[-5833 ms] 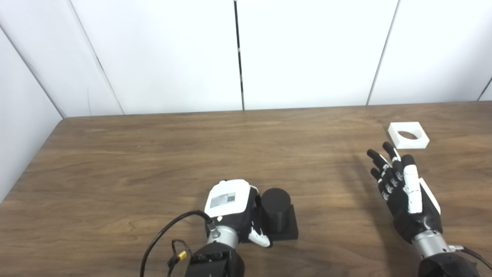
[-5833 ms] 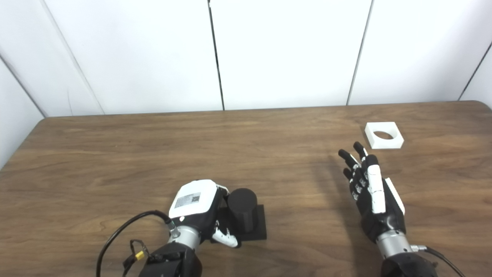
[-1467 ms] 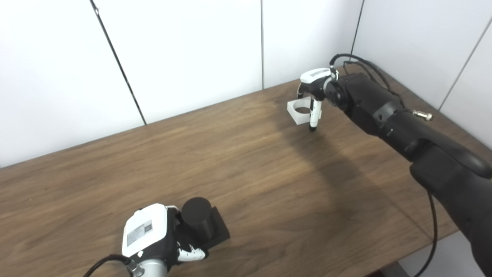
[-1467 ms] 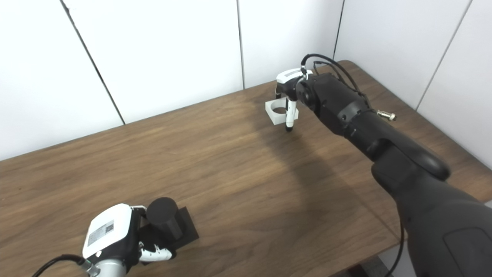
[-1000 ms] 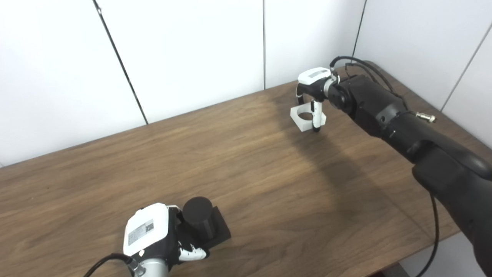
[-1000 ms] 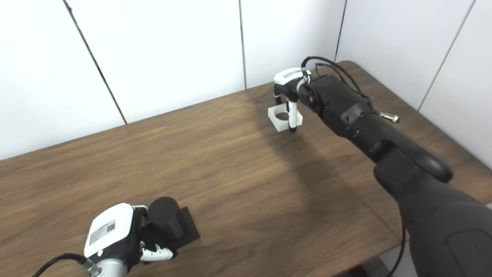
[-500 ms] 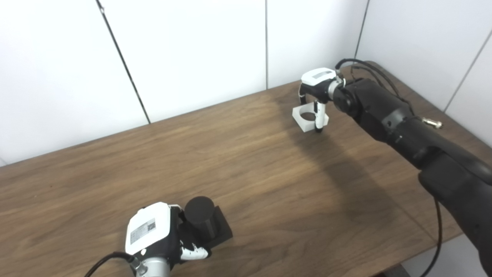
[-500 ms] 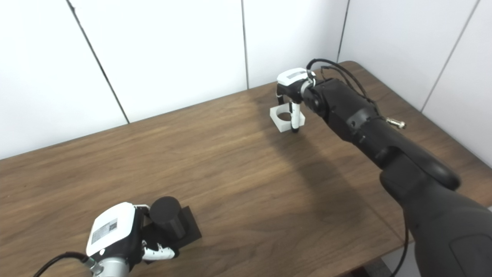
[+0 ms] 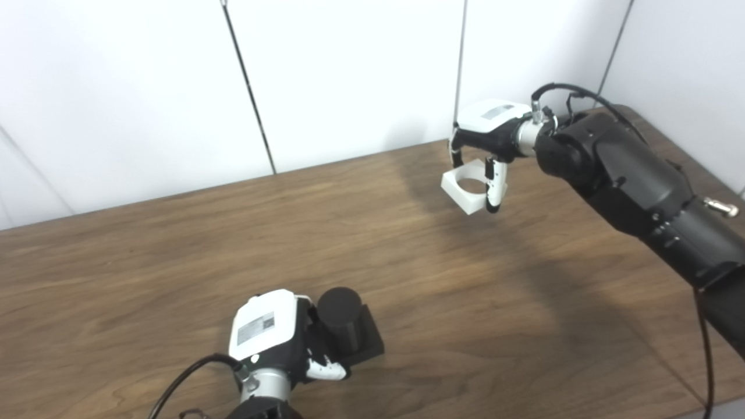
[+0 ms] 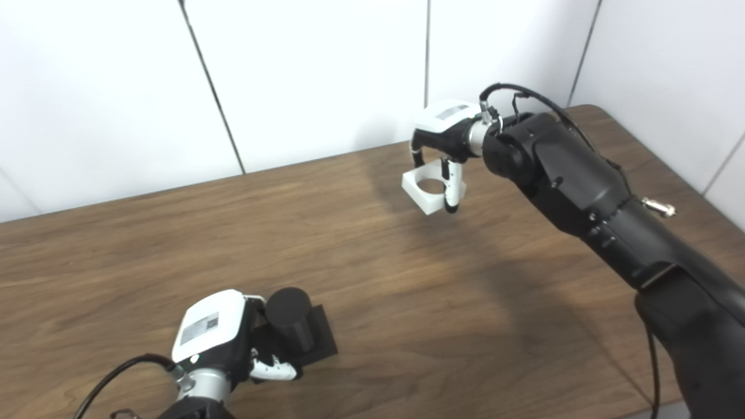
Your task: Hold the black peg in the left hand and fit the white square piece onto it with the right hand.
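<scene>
We see a brown wooden desk (image 9: 174, 244) set against white wall panels (image 9: 349, 75), with both arms reaching in from the near edge.

Near the front left of the desk stands the black peg (image 9: 340, 317), a short upright cylinder on a flat black square base (image 9: 368, 343). Our left hand (image 9: 273, 334) sits just beside it on its left side, the white back of the hand turned upward. Its fingers (image 9: 326, 369) wrap around the peg and the near edge of the base, clamped on the peg, which stands upright on the desk.

Far across the desk, toward the back right, our right hand (image 9: 492, 134) hangs at the end of a long black arm (image 9: 634, 186) that stretches in from the right. It holds the white square piece (image 9: 468, 189), a flat block with a round hole through its middle. The fingers (image 9: 495, 189) point downward and are closed on the piece: one white finger presses its near right side, and darker ones curl over its far side. The piece is tilted a little, and its shadow lies on the wood below it, so it looks lifted off the desk.

The white piece and the black peg are well apart, with a wide stretch of bare wood between them. A black cable (image 9: 180, 384) loops away from the left wrist toward the bottom edge.
</scene>
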`<action>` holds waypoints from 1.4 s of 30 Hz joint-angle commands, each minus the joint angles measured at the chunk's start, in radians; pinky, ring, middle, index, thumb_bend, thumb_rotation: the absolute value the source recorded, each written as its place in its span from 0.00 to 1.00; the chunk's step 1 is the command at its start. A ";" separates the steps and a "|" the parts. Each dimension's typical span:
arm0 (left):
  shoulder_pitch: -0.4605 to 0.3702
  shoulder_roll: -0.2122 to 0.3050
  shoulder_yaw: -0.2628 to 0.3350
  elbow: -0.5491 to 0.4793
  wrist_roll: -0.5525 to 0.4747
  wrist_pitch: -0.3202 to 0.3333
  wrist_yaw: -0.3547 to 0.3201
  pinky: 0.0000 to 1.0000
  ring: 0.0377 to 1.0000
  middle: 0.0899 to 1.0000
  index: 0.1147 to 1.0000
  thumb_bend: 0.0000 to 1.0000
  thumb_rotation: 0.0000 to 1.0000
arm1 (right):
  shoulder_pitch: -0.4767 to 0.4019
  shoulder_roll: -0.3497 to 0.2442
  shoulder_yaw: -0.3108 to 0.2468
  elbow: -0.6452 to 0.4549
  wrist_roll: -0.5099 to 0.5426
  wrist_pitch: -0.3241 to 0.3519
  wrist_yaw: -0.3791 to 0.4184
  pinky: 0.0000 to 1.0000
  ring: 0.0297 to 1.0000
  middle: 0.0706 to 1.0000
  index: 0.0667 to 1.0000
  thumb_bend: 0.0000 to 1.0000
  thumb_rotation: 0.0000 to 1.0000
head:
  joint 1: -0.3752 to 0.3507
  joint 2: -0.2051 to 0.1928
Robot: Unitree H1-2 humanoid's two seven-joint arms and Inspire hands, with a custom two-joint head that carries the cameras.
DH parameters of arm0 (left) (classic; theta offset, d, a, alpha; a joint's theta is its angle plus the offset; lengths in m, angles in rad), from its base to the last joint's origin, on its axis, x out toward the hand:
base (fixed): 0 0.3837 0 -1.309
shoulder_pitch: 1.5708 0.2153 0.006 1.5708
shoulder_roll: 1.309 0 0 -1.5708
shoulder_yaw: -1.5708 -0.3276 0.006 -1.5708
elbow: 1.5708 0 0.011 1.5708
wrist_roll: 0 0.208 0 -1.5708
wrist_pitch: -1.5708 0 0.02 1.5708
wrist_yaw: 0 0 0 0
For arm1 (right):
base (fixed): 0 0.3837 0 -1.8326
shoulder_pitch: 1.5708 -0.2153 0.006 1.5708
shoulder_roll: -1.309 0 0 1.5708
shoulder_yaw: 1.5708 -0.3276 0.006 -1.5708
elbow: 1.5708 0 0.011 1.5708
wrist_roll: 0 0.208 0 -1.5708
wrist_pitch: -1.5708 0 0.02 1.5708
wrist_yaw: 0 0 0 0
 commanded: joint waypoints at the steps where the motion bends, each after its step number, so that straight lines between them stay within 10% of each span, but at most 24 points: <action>1: 0.066 -0.123 -0.047 0.096 0.029 0.013 -0.038 1.00 0.93 0.81 0.42 0.52 0.06 | -0.050 -0.001 -0.026 -0.079 0.018 0.016 0.038 1.00 0.98 0.84 0.45 0.53 0.14 | 0.020 0.005; 17: 0.058 -0.174 -0.070 0.146 0.039 0.047 0.010 1.00 0.91 0.79 0.42 0.52 0.06 | 0.008 0.075 -0.046 -0.375 0.155 -0.002 0.164 1.00 0.96 0.80 0.44 0.53 0.14 | 0.189 0.060; 42: 0.053 -0.192 -0.078 0.189 0.031 0.046 0.064 1.00 0.89 0.77 0.42 0.52 0.06 | -0.027 0.202 -0.036 -0.541 0.194 0.054 0.241 1.00 0.97 0.78 0.44 0.53 0.14 | 0.170 0.067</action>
